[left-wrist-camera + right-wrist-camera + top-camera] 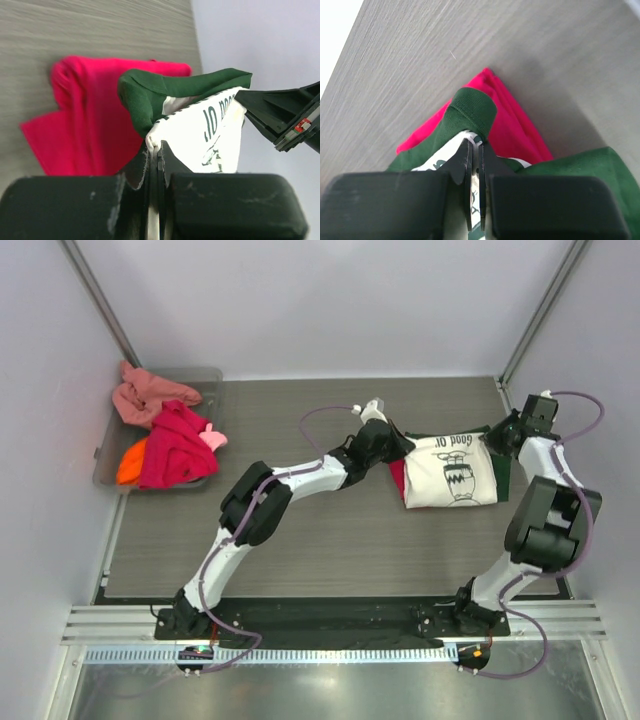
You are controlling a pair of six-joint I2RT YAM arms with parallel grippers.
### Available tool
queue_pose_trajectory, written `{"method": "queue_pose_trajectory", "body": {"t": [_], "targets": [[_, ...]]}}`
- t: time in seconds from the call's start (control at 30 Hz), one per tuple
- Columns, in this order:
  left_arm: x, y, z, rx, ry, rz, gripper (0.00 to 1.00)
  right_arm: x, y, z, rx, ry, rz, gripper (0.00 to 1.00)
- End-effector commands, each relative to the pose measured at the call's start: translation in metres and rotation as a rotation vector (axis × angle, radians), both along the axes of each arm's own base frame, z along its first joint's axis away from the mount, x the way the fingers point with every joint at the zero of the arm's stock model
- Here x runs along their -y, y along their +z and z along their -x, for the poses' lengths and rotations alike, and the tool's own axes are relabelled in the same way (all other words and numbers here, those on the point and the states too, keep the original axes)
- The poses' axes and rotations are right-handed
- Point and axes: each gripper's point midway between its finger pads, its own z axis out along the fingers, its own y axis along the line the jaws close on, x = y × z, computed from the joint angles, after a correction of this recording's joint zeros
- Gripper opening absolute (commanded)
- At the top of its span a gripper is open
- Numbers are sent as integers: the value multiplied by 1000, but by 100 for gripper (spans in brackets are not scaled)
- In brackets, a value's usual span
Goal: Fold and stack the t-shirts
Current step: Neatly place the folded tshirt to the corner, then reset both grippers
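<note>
Shirt: cream-white t-shirt point(450, 475) with dark green sleeves, at the right of the table point(330, 540), lying over a crimson-pink t-shirt point(397, 478).
Axis: its long side runs left to right, the far edge stretched between both grippers.
Left gripper point(400, 445): jaws pinched together on the far left corner.
Right gripper point(497, 437): clamped on the far right corner, at a green fold.
Writing: "good ol" in dark print beside a jug-like drawing, upside down to the overhead camera.
Tray point(105, 455): far left, heaped with salmon, magenta and orange shirts point(170, 440).
</note>
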Motion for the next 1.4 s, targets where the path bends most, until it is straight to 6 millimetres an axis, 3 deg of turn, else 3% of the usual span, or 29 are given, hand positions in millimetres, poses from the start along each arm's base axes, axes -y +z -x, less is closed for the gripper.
{"method": "queue_pose_trajectory", "body": {"t": [0.0,0.07,0.1,0.13,0.2,0.23,0.3,0.33,0.37,0.43,0.47,0.5,0.57,0.63,0.67,0.7,0.73,0.77,0.8,0.83,0.87,0.9,0.93,1.03,1.07,1.17,1.27,1.3,1.37], "targets": [[-3,9,-37,83,69,40,1,1,24,-55,172,26,-15,3],[-7,3,-51,111,87,13,5,-8,14,-83,211,82,-26,20],[-5,7,-58,129,91,11,10,-9,10,-90,205,90,-25,45],[-5,-6,-64,135,89,-18,33,-10,-2,-92,171,85,-37,61],[-9,-13,-71,154,97,-103,55,-4,-8,-97,144,57,-32,85],[-14,-18,-73,159,100,-140,65,-3,-7,-94,133,48,-13,86],[-32,-5,-73,189,143,-206,72,4,15,-81,147,18,77,88],[-46,-18,-67,173,156,-252,82,1,19,-75,136,22,100,88],[-54,16,-64,211,183,-228,89,-1,41,-64,162,23,145,88],[-78,30,-59,229,245,-267,97,-3,57,-51,169,10,192,88],[-93,47,-52,236,264,-282,99,-11,57,-43,166,26,196,88],[-101,52,-47,239,270,-303,100,-19,80,-35,218,48,204,87],[-121,52,-40,221,282,-379,100,-33,76,-21,223,89,169,86],[-136,76,-31,237,276,-385,100,-61,88,-9,278,184,77,83],[-144,65,-23,210,254,-423,99,-74,74,1,264,221,23,74],[-151,83,-16,226,252,-406,99,-85,72,6,277,250,-22,69],[-157,83,-11,226,248,-416,99,-104,88,11,355,312,-94,63],[-163,83,-5,220,244,-422,99,-114,68,23,336,324,-153,50],[-173,73,3,201,240,-444,99,-122,67,27,365,339,-198,44],[-180,86,10,210,246,-425,99,-137,85,30,452,386,-265,37],[-185,89,15,203,247,-418,99,-145,65,41,429,386,-330,25],[-190,87,21,193,245,-418,99,-152,65,45,448,405,-361,20],[-197,89,29,191,244,-412,98,-163,71,46,498,444,-368,16],[-213,78,42,173,249,-438,98,-178,63,56,527,471,-410,8],[-219,84,46,180,254,-435,98,-186,53,61,505,487,-465,4],[-233,78,53,182,268,-476,98,-193,45,60,540,522,-497,1],[-243,69,57,182,264,-540,98,-192,11,55,500,506,-511,1],[-247,66,58,180,266,-561,98,-191,-13,53,446,483,-530,1],[-257,54,60,165,282,-611,98,-191,-32,53,430,468,-550,1]]}}
